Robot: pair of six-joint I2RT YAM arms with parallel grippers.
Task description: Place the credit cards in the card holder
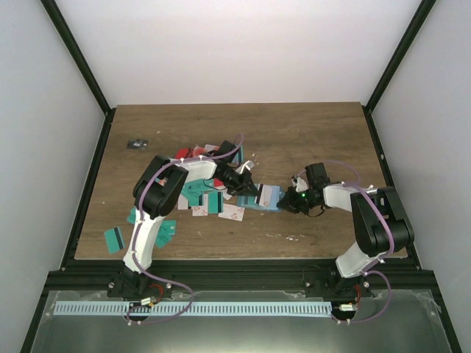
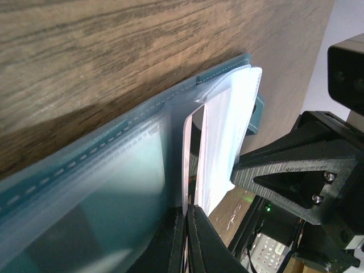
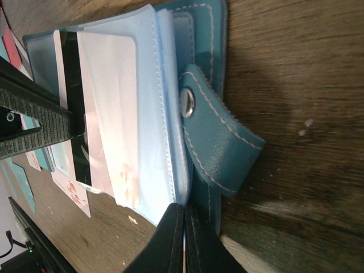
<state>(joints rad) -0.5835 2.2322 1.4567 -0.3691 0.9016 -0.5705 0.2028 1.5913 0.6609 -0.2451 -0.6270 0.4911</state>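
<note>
You are pinching a white-pink card [image 3: 68, 74] in your left gripper [image 2: 186, 227], part-way inside the card holder [image 1: 268, 197] at the middle of the table [image 1: 309, 140], while your right gripper [image 3: 185, 227] is clamping its right edge

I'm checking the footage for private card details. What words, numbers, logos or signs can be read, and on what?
No text can be read anywhere.
The card partly in the card holder: black stripe and pink blots only, no print visible.
The loose credit cards on the table: too small to read.
The holder's snap: no marking shows.
</note>
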